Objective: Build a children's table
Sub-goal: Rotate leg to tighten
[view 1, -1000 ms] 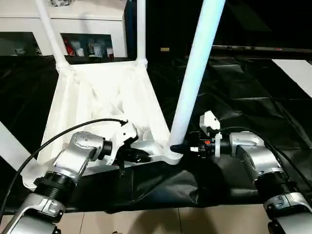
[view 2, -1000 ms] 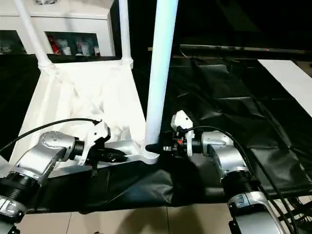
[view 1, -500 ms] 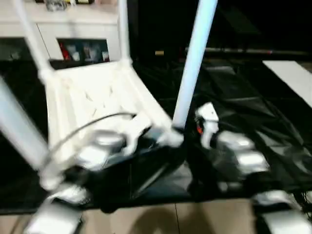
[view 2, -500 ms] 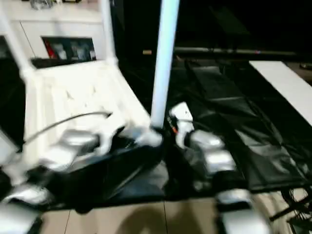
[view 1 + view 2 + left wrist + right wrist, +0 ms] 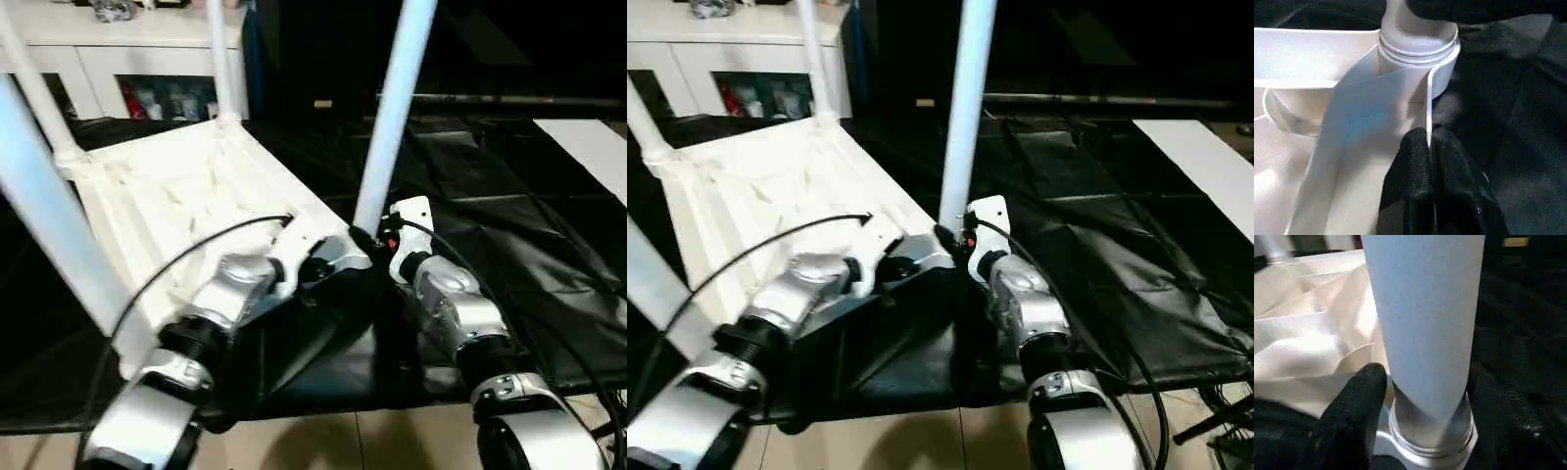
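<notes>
The children's table lies upside down on black sheeting: a white ribbed tabletop (image 5: 167, 196) with several white tube legs standing up from its corners. The near right leg (image 5: 392, 117) stands in its round corner socket (image 5: 1430, 440). My left gripper (image 5: 1427, 142) is shut on the tabletop's thin rim wall just beside that socket (image 5: 1418, 39). My right gripper (image 5: 370, 242) sits at the foot of the same leg, right above the socket. A thick near left leg (image 5: 49, 225) rises at the picture's left edge.
A white cabinet (image 5: 127, 39) with glass doors stands behind the table. Crinkled black sheeting (image 5: 509, 196) covers the surface to the right, with a white board (image 5: 588, 147) at its far right. A black cable (image 5: 176, 264) arcs over my left forearm. Tiled floor (image 5: 392, 441) lies in front.
The table has turned, so the tabletop shows at a new angle and more of the near left leg has come into view. Both grippers stay at the near right corner.
</notes>
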Available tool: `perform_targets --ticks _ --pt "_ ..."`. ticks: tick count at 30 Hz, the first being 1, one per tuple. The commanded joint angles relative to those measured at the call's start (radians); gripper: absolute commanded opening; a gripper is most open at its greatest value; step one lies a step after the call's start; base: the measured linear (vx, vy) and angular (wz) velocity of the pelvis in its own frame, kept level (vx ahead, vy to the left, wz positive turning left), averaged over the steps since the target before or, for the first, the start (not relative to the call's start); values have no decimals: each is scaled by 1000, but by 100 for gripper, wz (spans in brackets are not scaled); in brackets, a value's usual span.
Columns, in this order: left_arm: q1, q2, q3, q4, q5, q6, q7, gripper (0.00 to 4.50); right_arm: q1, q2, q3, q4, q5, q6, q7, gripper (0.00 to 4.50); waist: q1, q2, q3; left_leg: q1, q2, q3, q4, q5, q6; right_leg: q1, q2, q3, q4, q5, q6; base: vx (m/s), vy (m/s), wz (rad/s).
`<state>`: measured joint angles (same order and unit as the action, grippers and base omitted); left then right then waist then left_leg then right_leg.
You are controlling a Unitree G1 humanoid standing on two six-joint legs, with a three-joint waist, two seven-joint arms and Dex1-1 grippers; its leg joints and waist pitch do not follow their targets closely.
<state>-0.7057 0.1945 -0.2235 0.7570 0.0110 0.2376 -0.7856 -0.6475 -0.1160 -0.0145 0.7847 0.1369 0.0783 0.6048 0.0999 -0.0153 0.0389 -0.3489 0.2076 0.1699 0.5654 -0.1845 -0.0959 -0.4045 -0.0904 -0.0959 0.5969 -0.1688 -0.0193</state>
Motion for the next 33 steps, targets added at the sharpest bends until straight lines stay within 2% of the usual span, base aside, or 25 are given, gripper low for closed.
perform_targets --ticks 1,4,6,8,9,11,13,16,19,26,33 --pt "24 15 -16 -43 -28 -41 -94 0 -2 -24 68 -19 2 20 140 302 4 -5 -59 -8 19 2 -57 -151 63 60 -59 48 -66 -198 -187 0 0 0" --pt "45 40 -27 -75 -43 -53 -172 0 1 -65 80 -27 2 13 225 302 2 -2 -59 -5 23 2 -57 -150 67 58 -58 50 -61 -167 -209 0 0 0" --pt "65 61 -31 -107 -66 -56 -243 0 6 -102 88 -39 5 12 297 302 3 -1 -59 -6 24 2 -57 -150 67 62 -59 49 -57 -152 -221 0 0 0" --pt "80 80 -33 -132 -82 -65 -297 0 10 -133 94 -48 5 14 362 302 7 -1 -58 -1 26 7 -54 -155 75 57 -57 50 -57 -137 -231 0 0 0" --pt "86 86 -33 -142 -90 -61 -314 0 13 -145 100 -50 1 13 382 302 10 -1 -58 -1 27 7 -54 -157 77 59 -57 50 -54 -136 -236 0 0 0" --pt "101 102 -33 -174 -107 -41 -360 0 24 -176 128 -52 -17 6 430 302 18 -2 -58 1 28 9 -54 -154 74 57 -58 51 -53 -133 -240 0 0 0" --pt "106 109 -32 -183 -110 -37 -370 0 31 -185 139 -60 -17 5 454 302 22 -2 -58 -1 27 9 -54 -149 70 58 -58 51 -52 -133 -238 0 0 0" --pt "113 115 -27 -193 -109 -32 -382 0 37 -191 142 -67 -9 9 489 302 23 -4 -56 -3 26 8 -55 -166 64 59 -60 50 -58 -183 -219 0 0 0" --pt "117 118 -23 -203 -108 -28 -395 0 37 -192 138 -73 2 16 511 273 23 -2 -56 -3 26 7 -56 -169 59 57 -59 51 -60 -208 -208 0 0 0" --pt "120 122 -18 -213 -109 -21 -405 0 36 -187 134 -77 23 26 536 228 22 -1 -58 -2 26 7 -55 -152 61 57 -57 50 -55 -170 -218 0 0 0" --pt "128 122 -20 -214 -101 -15 -399 0 63 -182 144 -91 17 41 546 212 23 -3 -59 -2 25 7 -53 -146 66 57 -57 50 -55 -165 -219 0 0 0"
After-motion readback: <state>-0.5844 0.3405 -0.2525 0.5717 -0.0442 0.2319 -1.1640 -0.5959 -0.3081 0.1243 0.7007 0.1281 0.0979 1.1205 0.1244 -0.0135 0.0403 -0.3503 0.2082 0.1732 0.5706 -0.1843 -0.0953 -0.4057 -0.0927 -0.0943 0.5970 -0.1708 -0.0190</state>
